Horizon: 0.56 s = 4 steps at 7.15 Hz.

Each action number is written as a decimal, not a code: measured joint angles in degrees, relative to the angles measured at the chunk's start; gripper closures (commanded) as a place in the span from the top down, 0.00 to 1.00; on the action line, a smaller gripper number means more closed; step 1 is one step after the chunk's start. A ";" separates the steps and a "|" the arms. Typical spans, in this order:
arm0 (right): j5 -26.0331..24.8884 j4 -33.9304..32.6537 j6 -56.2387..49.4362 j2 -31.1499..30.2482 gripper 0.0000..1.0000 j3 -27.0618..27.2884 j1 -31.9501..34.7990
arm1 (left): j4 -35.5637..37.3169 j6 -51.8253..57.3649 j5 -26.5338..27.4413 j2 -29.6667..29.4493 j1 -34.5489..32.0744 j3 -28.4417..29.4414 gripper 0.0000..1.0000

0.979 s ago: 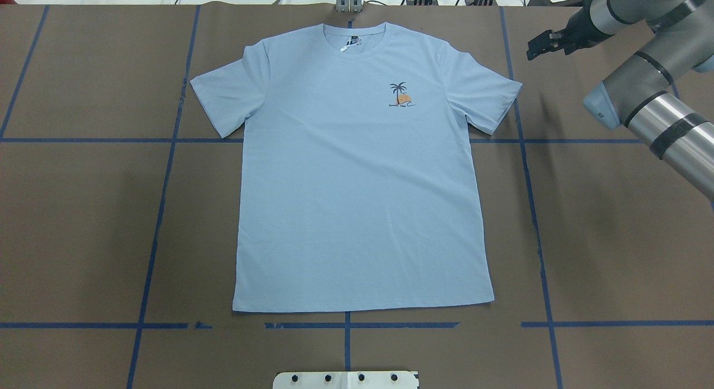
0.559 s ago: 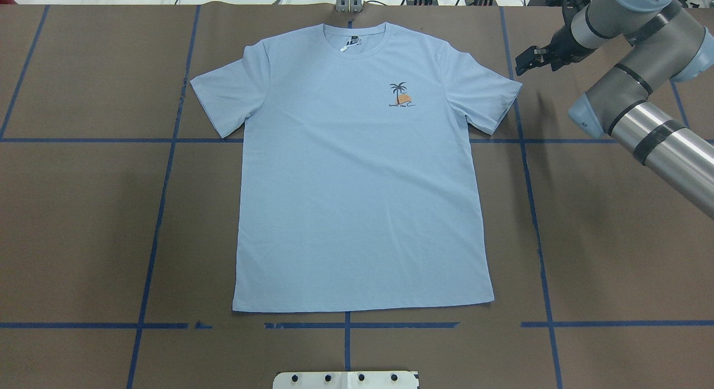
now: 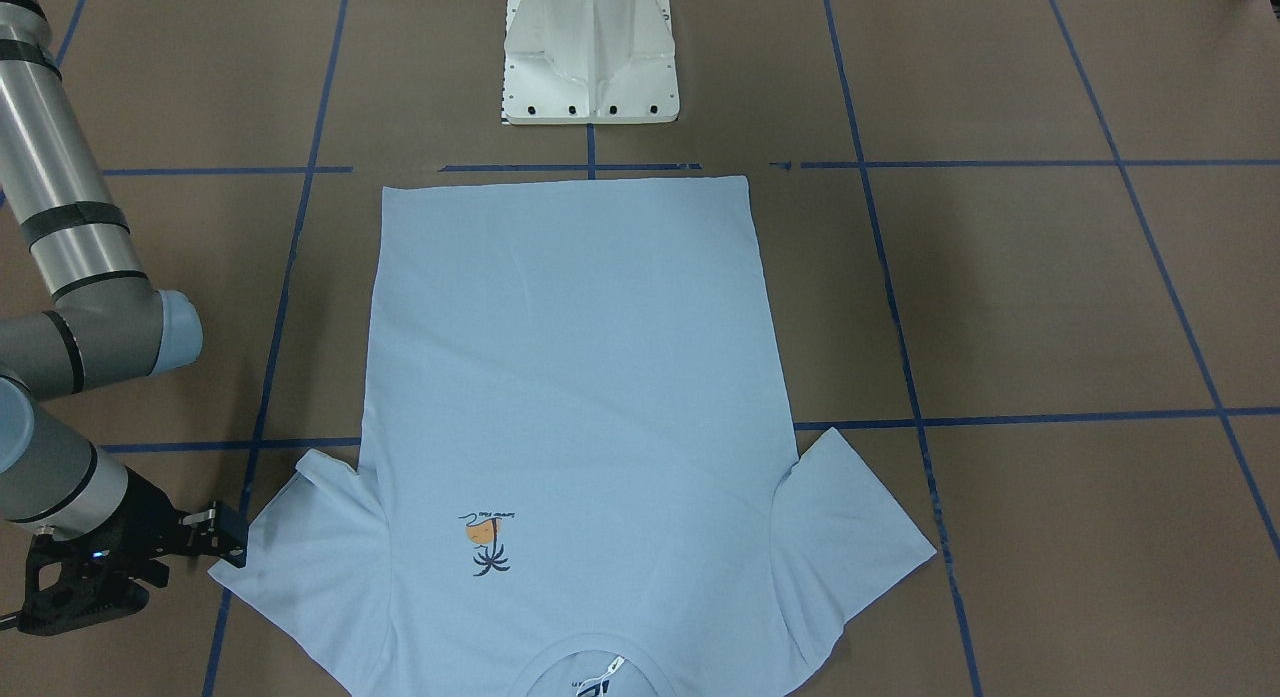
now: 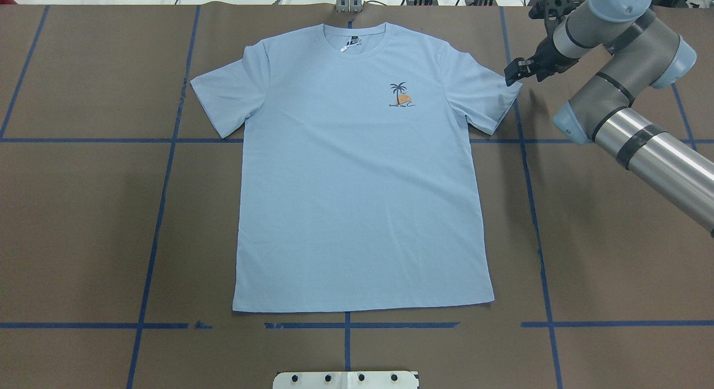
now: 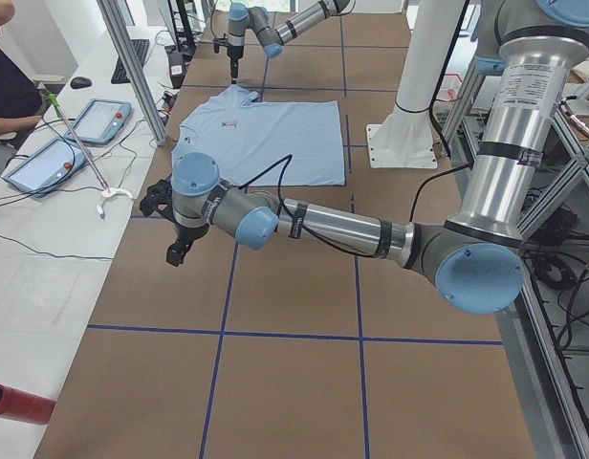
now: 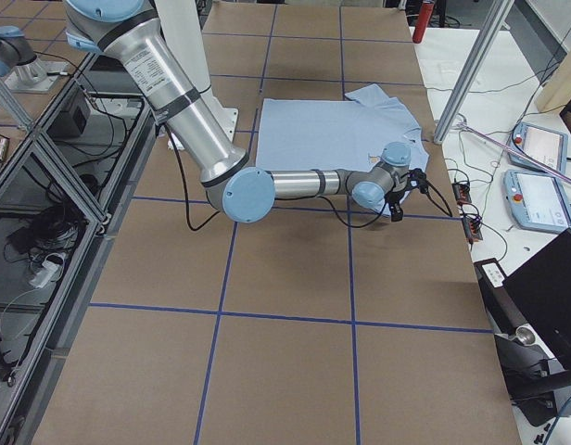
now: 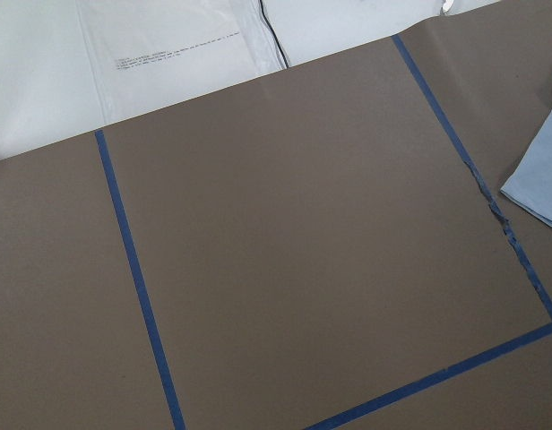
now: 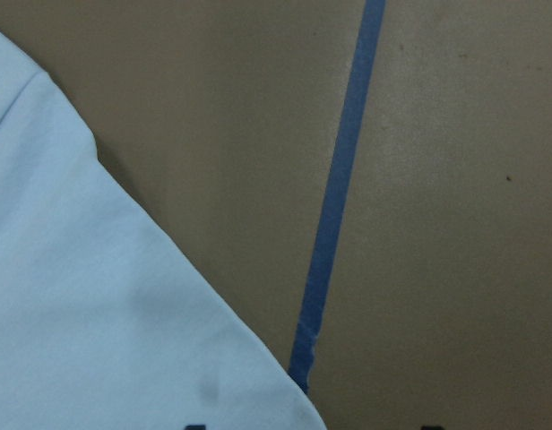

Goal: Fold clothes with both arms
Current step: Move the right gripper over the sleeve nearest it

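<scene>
The pale light-blue T-shirt (image 4: 357, 199) lies flat and face up on the brown table, collar at the far side, hem toward the robot. Its palm print (image 4: 400, 94) and neck label (image 4: 344, 47) show. My right gripper (image 4: 514, 75) is open and empty. It hangs just over the outer tip of the shirt's sleeve on the robot's right, as the front-facing view (image 3: 228, 542) also shows. The right wrist view shows that sleeve edge (image 8: 97, 313). My left gripper (image 5: 177, 253) shows only in the exterior left view, off the shirt's left side; it is empty, but I cannot tell whether it is open or closed.
Blue tape lines (image 4: 524, 171) grid the table. The white pedestal base (image 3: 590, 57) stands at the robot's edge behind the hem. An operators' bench with tablets (image 5: 103, 120) and cables runs along the far side, with an aluminium post (image 5: 132, 67).
My right arm has swung left and toward the shirt, bringing the gripper from beside the sleeve to its tip. The shirt has not moved.
</scene>
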 measured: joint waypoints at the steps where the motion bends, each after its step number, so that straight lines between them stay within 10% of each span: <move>1: -0.61 -0.02 0.00 0.33 0.73 -0.55 -0.44 | 0.02 0.00 -0.01 -0.04 -0.04 -0.02 1.00; 4: -1.04 -0.04 0.05 0.77 0.39 -1.88 -0.90 | 0.08 -0.02 -0.01 -0.19 -0.12 -0.03 1.00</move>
